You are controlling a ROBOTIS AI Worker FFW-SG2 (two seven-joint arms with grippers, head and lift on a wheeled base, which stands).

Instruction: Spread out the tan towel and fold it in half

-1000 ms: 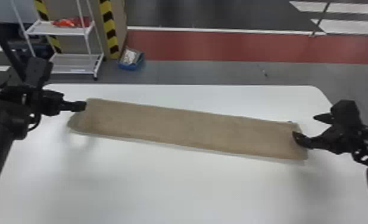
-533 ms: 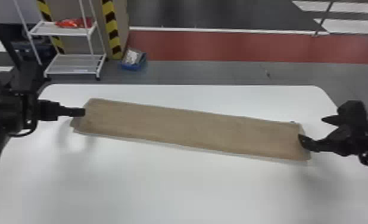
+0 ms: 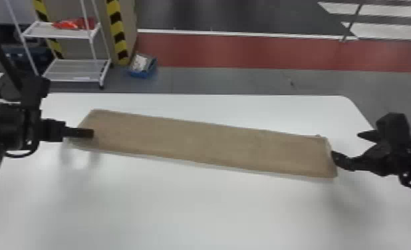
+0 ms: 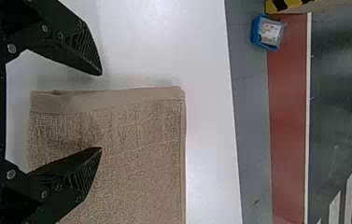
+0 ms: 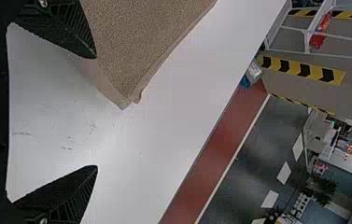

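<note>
Left gripper (image 3: pixel 90 133), right gripper (image 3: pixel 346 145) spread wide — at opposite ends of tan towel (image 3: pixel 208 143), on white table (image 3: pixel 181 209).

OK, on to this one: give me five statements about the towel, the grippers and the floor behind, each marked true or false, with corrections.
1. The left gripper is at the left end of the tan towel. True.
2. The left gripper's fingers are pinched together on the cloth. False: they stand apart, one over the towel and one past its end.
3. The right gripper is at the towel's right end, fingers apart. True.
4. The towel is bunched in a heap. False: it lies as a long, flat strip on the white table.
5. A blue bin stands on the floor beyond the table. True.
</note>
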